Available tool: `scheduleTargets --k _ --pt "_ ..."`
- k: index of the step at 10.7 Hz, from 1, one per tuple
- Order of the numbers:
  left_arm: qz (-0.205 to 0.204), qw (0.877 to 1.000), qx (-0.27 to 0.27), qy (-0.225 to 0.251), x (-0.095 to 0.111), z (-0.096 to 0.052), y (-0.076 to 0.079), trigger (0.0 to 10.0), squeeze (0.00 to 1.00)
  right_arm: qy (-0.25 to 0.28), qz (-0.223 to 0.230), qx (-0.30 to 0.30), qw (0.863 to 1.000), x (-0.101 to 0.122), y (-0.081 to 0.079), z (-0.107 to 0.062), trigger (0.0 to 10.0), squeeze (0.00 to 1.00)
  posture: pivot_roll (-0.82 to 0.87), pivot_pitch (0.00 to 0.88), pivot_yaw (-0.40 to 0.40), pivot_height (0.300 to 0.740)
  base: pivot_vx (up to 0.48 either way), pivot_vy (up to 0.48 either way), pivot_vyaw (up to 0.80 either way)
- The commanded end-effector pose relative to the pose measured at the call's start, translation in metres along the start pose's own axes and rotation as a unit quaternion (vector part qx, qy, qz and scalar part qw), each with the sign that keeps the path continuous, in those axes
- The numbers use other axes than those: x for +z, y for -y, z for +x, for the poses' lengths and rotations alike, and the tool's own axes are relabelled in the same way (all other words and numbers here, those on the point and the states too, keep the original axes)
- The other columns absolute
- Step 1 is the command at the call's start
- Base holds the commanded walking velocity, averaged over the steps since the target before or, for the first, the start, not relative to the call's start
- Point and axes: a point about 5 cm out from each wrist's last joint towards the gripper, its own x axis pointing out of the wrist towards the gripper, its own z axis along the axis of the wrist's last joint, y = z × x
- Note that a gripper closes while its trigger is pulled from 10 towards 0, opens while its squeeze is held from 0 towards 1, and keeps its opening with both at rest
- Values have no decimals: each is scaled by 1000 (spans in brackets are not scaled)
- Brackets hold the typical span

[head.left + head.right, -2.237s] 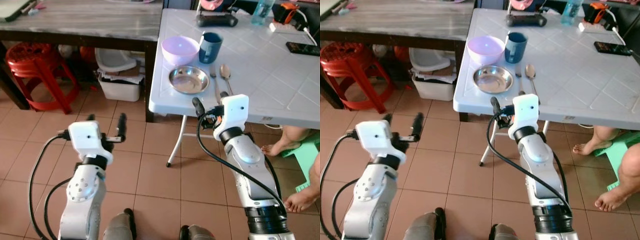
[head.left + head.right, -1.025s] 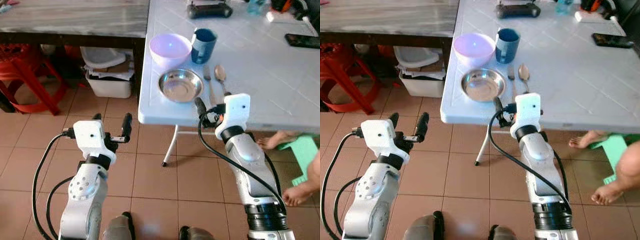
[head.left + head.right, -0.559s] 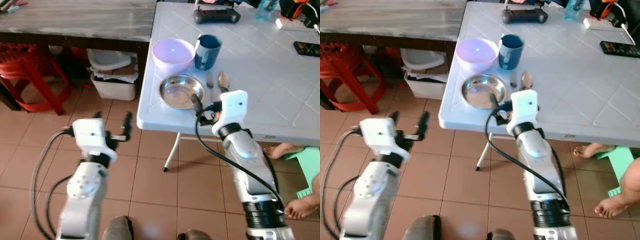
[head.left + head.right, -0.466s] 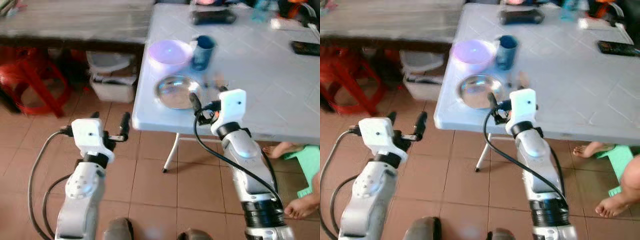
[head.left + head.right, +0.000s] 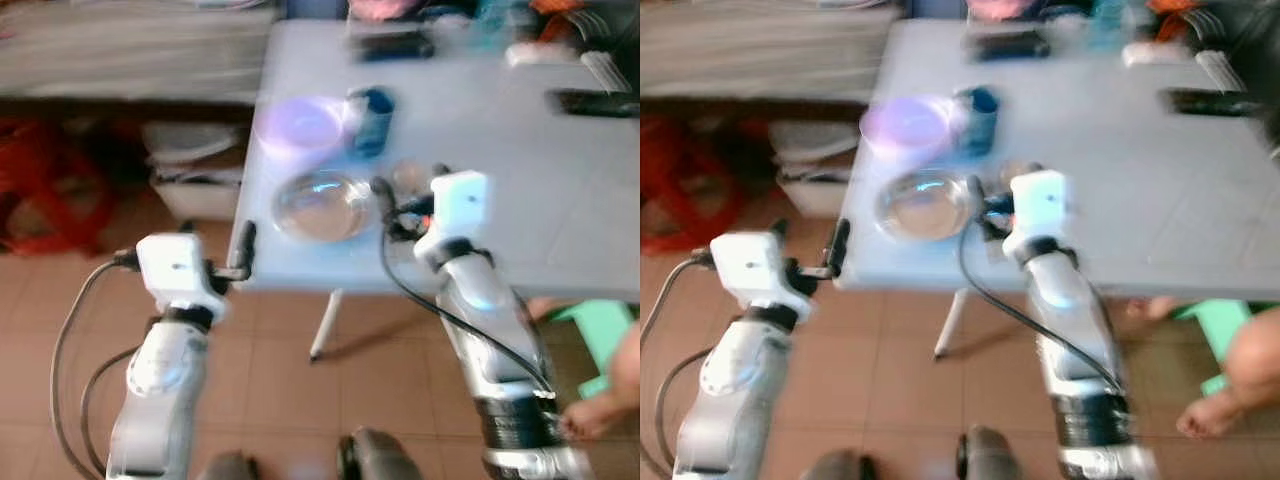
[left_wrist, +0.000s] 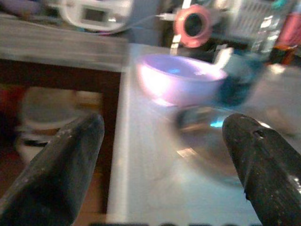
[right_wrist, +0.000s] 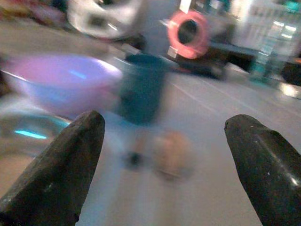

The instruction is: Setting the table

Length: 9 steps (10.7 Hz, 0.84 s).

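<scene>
The views are blurred by motion. A white folding table [image 5: 560, 170] stands ahead, with a darker wooden table [image 5: 130, 55] to its left. Under the wooden table sit a red stool [image 5: 45, 185] and a pale storage bin [image 5: 195, 185]. At the white table's far side lie a dark controller [image 5: 390, 42] and a black remote [image 5: 590, 100]. A person's bare foot [image 5: 1205, 410] rests on the tiled floor at the right, beside a green stool [image 5: 600, 335].

The place setting sits near the white table's front left corner: a lilac plastic bowl [image 5: 297, 125], a dark blue cup [image 5: 370, 118] just right of it, and a shiny round steel plate [image 5: 320, 205] in front of the bowl. A spoon [image 7: 171, 157] lies on the table in front of the cup, a blurred brownish shape.

The right gripper [image 7: 164, 176] hovers over the table edge, fingers spread wide and holding nothing, with the spoon and cup straight ahead between its fingertips. The left gripper [image 6: 162, 155] is also spread wide and empty, by the table's left front corner, facing the bowl and plate.
</scene>
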Motion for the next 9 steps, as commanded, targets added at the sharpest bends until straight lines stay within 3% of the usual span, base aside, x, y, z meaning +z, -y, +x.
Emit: scheduleTargets --k 1,2,4,5,6,8,9 --pt "27 999 22 7 5 -3 -10 10000 0 14 4 4 1000 6 -7 2 10000 0 50 187 -15 740 0 0 0" --pt "67 997 36 18 10 -6 -17 10000 0 9 11 6 1000 4 -7 1 10000 0 54 190 -15 740 0 0 0" --pt "87 995 39 -3 6 -14 -26 10000 0 -13 42 9 999 2 -10 5 10000 0 62 200 -13 740 0 0 0" --pt "84 996 17 -13 4 -17 -26 10000 0 -18 52 14 998 4 -10 10 10000 0 64 207 -12 740 0 0 0" --pt "118 993 -26 -14 4 -23 -22 10000 0 -27 64 26 997 2 -10 17 10000 0 70 216 -9 740 0 0 0" --pt "132 991 -23 -20 5 -26 -26 10000 0 -69 107 43 991 -5 -11 24 10000 0 82 233 -5 740 0 0 0" --pt "135 990 -26 -22 6 -27 -27 10000 0 -67 120 60 989 -4 -15 24 10000 1000 84 237 -5 740 0 0 0"
